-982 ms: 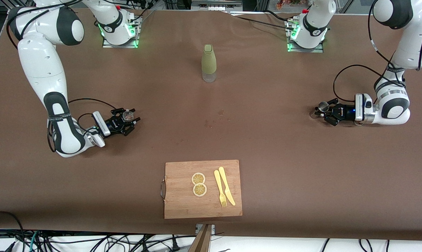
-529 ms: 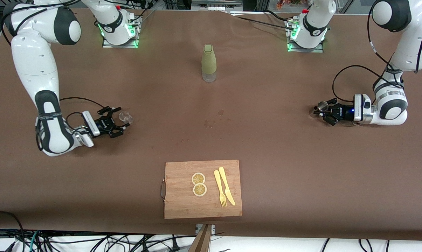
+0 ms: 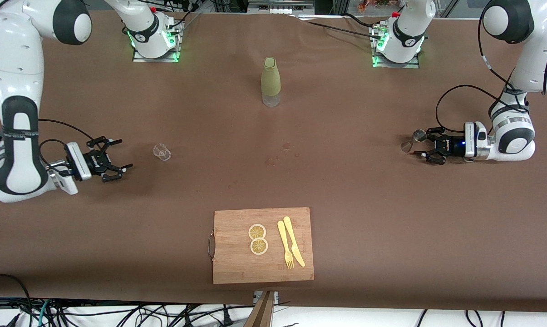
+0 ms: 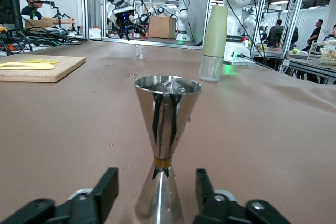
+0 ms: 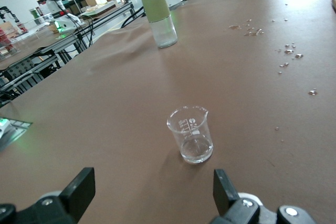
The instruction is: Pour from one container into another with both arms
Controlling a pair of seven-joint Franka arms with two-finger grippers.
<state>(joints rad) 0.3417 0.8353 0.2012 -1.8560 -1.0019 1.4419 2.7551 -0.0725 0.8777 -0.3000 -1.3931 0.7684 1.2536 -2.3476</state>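
A small clear glass beaker (image 3: 162,152) (image 5: 191,135) stands upright on the brown table toward the right arm's end. My right gripper (image 3: 121,155) (image 5: 152,192) is open and empty, low over the table and well apart from the beaker. Toward the left arm's end a steel hourglass-shaped jigger (image 3: 413,139) (image 4: 167,129) stands upright. My left gripper (image 3: 424,146) (image 4: 156,198) is open, with its fingers (image 4: 105,190) on either side of the jigger's base and a gap showing on both sides.
A tall green bottle with a clear base (image 3: 271,81) (image 4: 214,43) (image 5: 157,14) stands mid-table near the bases. A wooden cutting board (image 3: 237,259) with two lemon slices (image 3: 258,239), a yellow fork and a knife lies near the front edge. Water drops (image 3: 282,152) (image 5: 286,51) dot the middle.
My right gripper let go of the beaker and pulled back toward the right arm's end of the table. My left gripper drew back slightly, leaving the jigger standing free.
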